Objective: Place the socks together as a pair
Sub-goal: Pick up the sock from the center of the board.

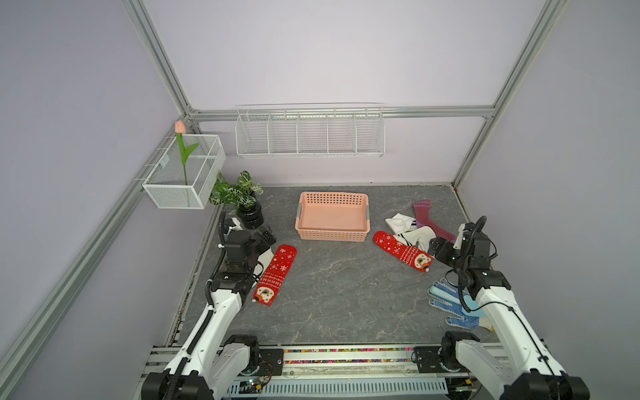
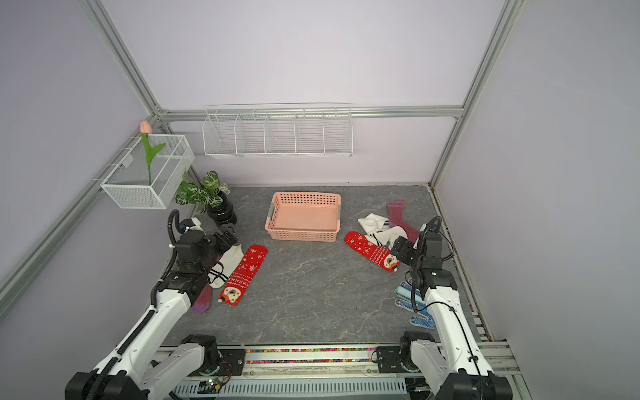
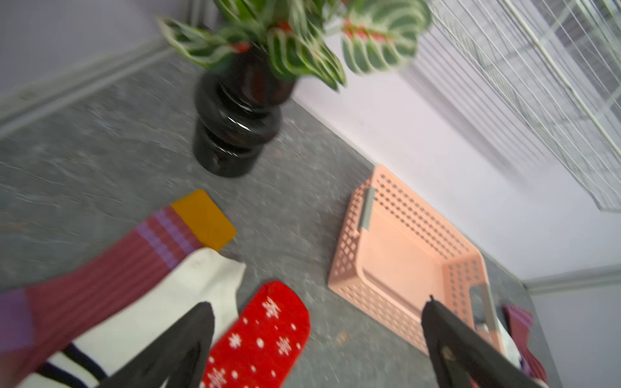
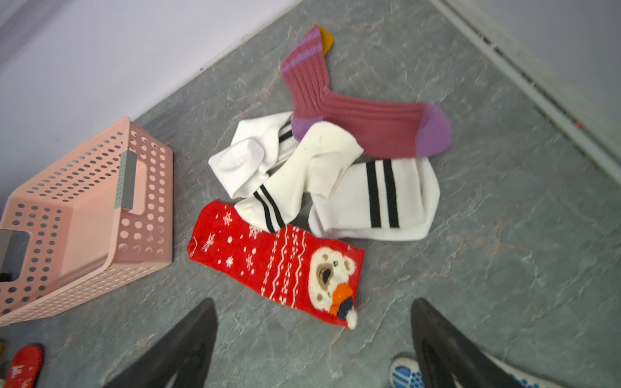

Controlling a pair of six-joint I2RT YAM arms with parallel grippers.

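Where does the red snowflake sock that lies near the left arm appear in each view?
In a top view: the red sock lies left of the pink basket, beside the left arm.
In a top view: same spot, next to a white striped sock.
Left wrist: its toe end lies between the white striped sock and basket.
Right wrist: only a red tip, below the basket.
Shared landmark: the pink basket.

Red snowflake socks lie well apart, each beside white socks and maroon socks
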